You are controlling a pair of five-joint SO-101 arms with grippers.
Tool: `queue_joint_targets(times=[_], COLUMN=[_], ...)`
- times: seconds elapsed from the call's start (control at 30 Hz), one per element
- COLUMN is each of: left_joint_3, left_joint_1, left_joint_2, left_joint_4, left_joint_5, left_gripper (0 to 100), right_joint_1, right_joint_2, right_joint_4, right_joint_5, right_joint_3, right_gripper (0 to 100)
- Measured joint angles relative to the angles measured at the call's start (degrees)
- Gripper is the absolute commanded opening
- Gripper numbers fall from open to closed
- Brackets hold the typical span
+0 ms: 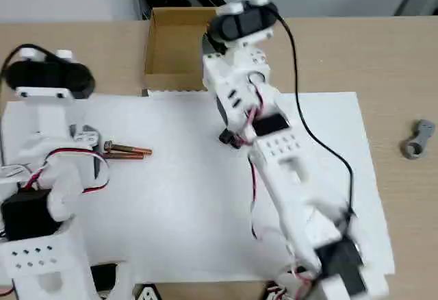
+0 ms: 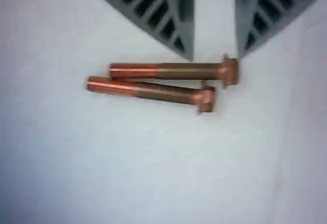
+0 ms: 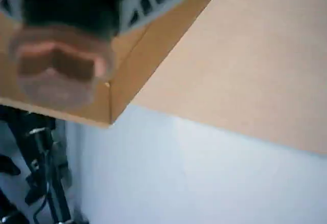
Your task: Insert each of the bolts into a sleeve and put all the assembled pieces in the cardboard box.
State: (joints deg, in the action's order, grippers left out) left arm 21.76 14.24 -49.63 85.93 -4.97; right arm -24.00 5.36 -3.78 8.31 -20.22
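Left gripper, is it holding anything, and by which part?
Nothing. The left gripper is open, near the heads of two bolts lying on the white sheet.

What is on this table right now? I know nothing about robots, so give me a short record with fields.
Surface: white sheet on a wooden table
Left gripper: open, poised over the two bolts
Bolts: two bolts lying side by side on the sheet, heads pointing the same way
Right gripper: at a corner of the cardboard box, shut on a blurred copper piece
Cardboard box: open-topped, at the sheet's far edge
Elsewhere: small grey part alone on the bare wood
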Motion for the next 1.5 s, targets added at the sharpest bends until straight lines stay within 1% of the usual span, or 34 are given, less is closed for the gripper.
queue_joint_targets(times=[0.2,0.37,0.57,0.77,0.9,0.97,1.23,1.37,1.43,1.5], left_joint_3=[0.00,0.53,3.60,4.84,4.84,4.84,4.84,4.84,4.84,4.84], left_joint_1=[6.51,10.02,10.46,10.46,10.37,10.37,10.46,10.46,10.37,10.37], left_joint_2=[0.00,0.00,0.00,0.00,0.00,0.00,0.00,0.00,1.14,4.31], left_joint_4=[0.97,2.11,2.64,2.64,2.64,2.64,2.64,2.64,2.64,2.64], left_joint_5=[-0.35,-0.35,-0.44,-0.44,-0.44,-0.44,-0.44,-0.35,1.49,4.13], left_gripper=[5,5,5,5,5,5,5,10,13,13], right_joint_1=[0.00,0.00,0.00,1.23,2.64,2.99,3.16,3.16,3.16,3.16], right_joint_2=[-20.66,-36.92,-50.02,-54.68,-55.21,-55.56,-55.65,-55.65,-54.86,-52.40], right_joint_4=[0.18,0.18,0.18,0.18,0.18,0.26,0.26,0.00,-2.55,-6.59], right_joint_5=[0.00,0.00,0.00,0.00,0.09,0.09,0.09,0.09,0.09,0.09], right_joint_3=[17.58,31.74,42.20,45.27,45.36,45.36,46.33,46.33,46.33,46.33], right_gripper=[0.8,0.8,0.9,2.4,14.5,17.7,17.7,17.7,17.7,17.7])
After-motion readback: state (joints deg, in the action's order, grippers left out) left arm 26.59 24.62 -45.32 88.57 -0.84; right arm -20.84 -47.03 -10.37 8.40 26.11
